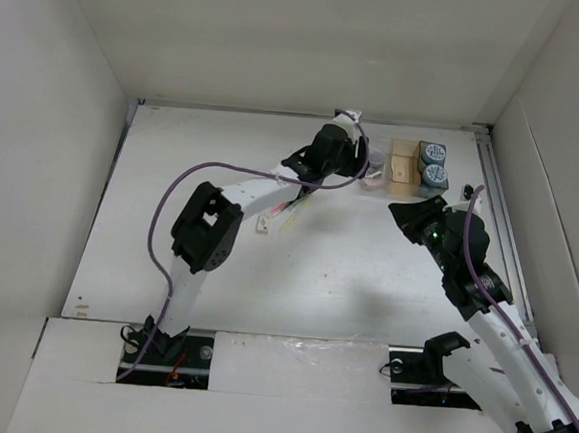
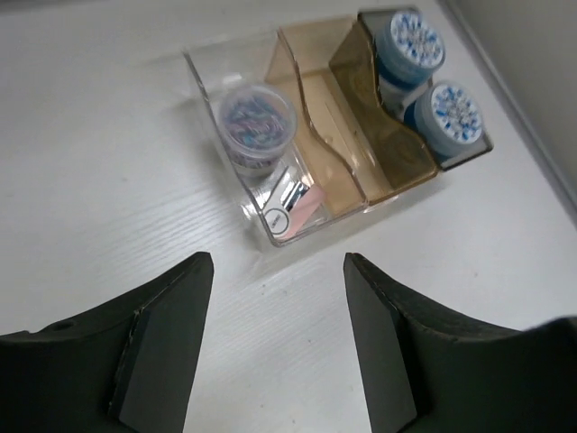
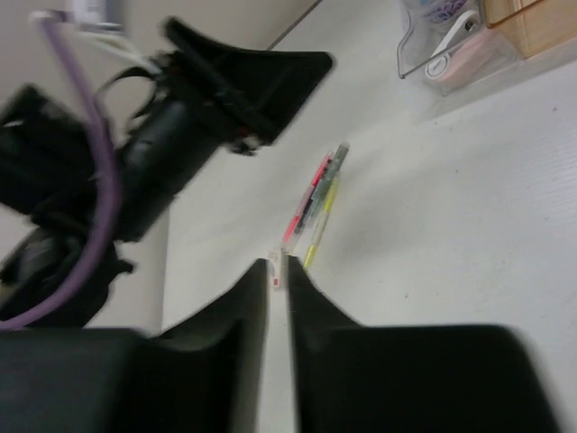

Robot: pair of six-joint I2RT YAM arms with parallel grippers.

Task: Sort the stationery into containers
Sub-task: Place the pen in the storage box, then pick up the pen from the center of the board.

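Note:
The three-compartment organiser tray (image 2: 270,54) stands at the back of the table (image 1: 406,166). Its clear section holds a purplish-grey pot (image 2: 257,122) and a white-and-pink item (image 2: 293,212). The tan middle section (image 2: 315,108) holds nothing that I can see. The dark section holds two blue-grey rolls (image 2: 410,45) (image 2: 451,113). My left gripper (image 2: 279,271) is open and empty just left of the tray (image 1: 364,157). Red, yellow-green and dark pens (image 1: 295,212) (image 3: 314,200) lie on the table beside a small beige block (image 1: 265,225). My right gripper (image 3: 278,262) is shut and empty, in front of the tray (image 1: 399,207).
White walls enclose the table on three sides. A metal rail (image 1: 505,223) runs along the right edge. The left arm's forearm and purple cable (image 1: 232,187) stretch over the table's left middle, and they also show in the right wrist view (image 3: 171,126).

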